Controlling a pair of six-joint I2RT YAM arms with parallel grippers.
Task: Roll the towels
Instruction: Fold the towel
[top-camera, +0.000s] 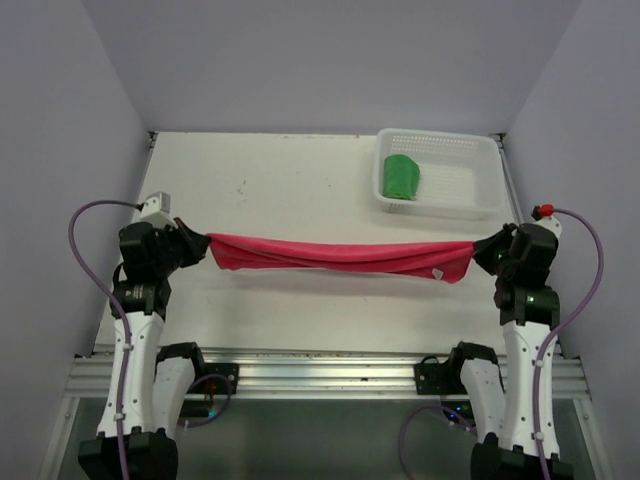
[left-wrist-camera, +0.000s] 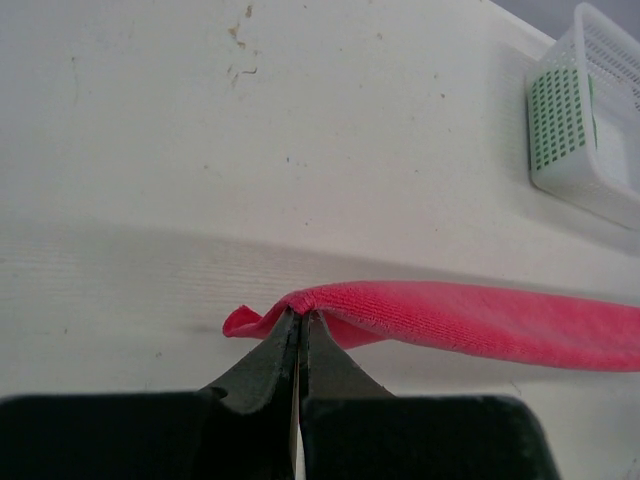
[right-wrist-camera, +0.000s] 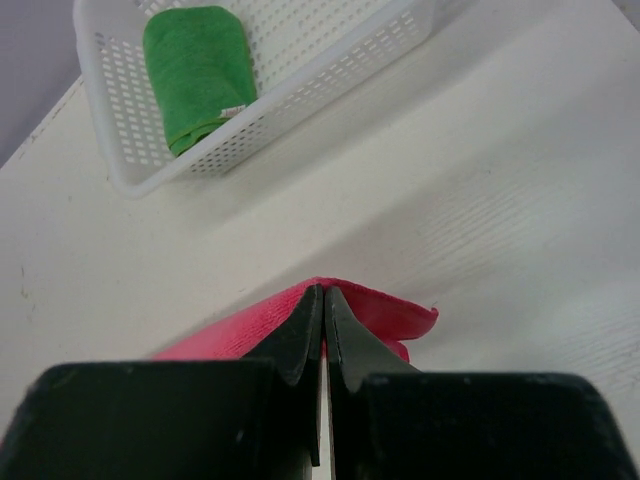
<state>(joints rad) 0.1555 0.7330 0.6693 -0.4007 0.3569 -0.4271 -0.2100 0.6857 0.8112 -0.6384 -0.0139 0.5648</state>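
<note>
The left gripper (left-wrist-camera: 298, 325) is clenched tight on one end of the pink towel (top-camera: 340, 253), its fingers pinching a bunched fold of cloth. The right gripper (right-wrist-camera: 323, 300) is clamped the same way on the other end, with a corner flap poking out past its fingers. From above, the left one sits at about nine o'clock on the table (top-camera: 280, 180) and the right at about three. The towel is stretched between them as a long, narrow, slightly sagging band across the middle. Going by the shadow under it, it seems to hang well clear of the table, though I can't be sure along its whole length.

Further out, at about one o'clock, a white mesh basket (top-camera: 440, 135) stands near the far edge. The green towel (top-camera: 402, 177) lies inside it at its left end, already a tight roll.

So I'd call this about halfway. The green one looks finished and put away. The pink one is only gathered and pulled straight, with no roll started, and it presumably has to go into the basket afterwards.
</note>
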